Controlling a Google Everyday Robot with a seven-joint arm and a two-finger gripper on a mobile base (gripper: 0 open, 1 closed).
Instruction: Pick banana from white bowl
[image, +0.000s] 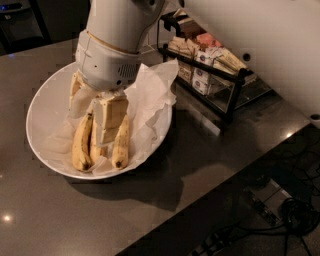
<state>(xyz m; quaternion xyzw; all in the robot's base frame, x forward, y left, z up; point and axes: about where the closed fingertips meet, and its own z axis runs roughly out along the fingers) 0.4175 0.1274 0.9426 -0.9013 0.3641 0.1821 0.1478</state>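
Over the white bowl, the jaws hover above the banana; half open and closing.

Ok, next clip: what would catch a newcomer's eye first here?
The big white arm fills the top, with its gripper over the white bowl at the left of the dark counter. Under it lie yellow bananas on crinkled paper, the banana just right of the gripper. Behind to the right stands a black wire rack of packets.

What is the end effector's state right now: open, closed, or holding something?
End effector: lowered over the white bowl; about half open and closing.
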